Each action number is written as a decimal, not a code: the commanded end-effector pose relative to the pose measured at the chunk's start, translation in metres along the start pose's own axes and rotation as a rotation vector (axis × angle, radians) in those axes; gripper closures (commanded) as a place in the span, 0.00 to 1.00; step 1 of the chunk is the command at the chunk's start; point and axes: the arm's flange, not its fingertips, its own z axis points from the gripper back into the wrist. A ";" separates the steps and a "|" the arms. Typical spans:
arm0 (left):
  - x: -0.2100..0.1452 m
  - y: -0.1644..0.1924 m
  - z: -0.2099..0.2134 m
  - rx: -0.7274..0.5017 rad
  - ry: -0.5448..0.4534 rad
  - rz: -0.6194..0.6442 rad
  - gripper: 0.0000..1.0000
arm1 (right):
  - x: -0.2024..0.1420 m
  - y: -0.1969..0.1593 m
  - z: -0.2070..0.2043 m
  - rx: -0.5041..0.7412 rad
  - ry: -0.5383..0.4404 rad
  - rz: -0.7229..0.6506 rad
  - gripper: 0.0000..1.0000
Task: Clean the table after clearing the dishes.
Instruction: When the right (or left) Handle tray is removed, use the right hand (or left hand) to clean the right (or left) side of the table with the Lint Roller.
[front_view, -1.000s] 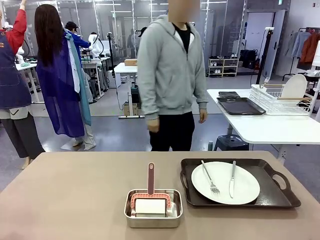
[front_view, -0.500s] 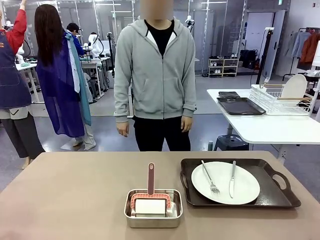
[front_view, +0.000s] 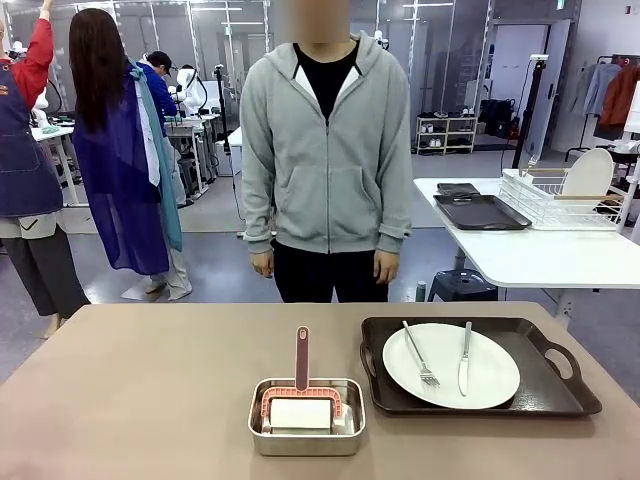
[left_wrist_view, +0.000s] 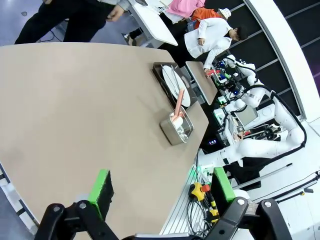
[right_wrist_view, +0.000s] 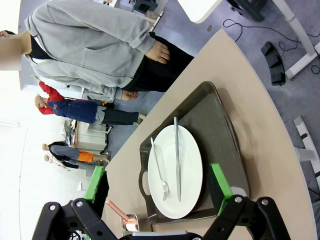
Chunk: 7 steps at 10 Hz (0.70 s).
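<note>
Beyond taupe tabletop (front_view: 150, 400), grey-hooded person (front_view: 327, 150), now square-on; 1 round white plate (front_view: 495, 380) on dark brown tray (front_view: 540, 340), uncleared; left gripper (left_wrist_view: 161, 184), right gripper (right_wrist_view: 157, 182) fingers wide, empty.

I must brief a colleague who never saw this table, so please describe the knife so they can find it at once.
On the taupe table, find the dark brown tray on the robot's right, which holds a round white plate. Two silver pieces lie on the plate; the knife is the straight, smooth one nearer the tray's right handle, while the fork beside it ends in tines.
</note>
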 end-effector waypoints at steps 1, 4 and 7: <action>0.000 -0.005 -0.001 0.023 -0.008 0.013 0.00 | -0.002 0.000 0.001 0.003 0.003 0.014 0.00; 0.000 -0.005 -0.001 0.023 -0.008 0.013 0.00 | -0.002 0.000 0.001 0.003 0.003 0.014 0.00; 0.000 -0.005 -0.001 0.023 -0.008 0.013 0.00 | -0.002 0.000 0.001 0.003 0.003 0.014 0.00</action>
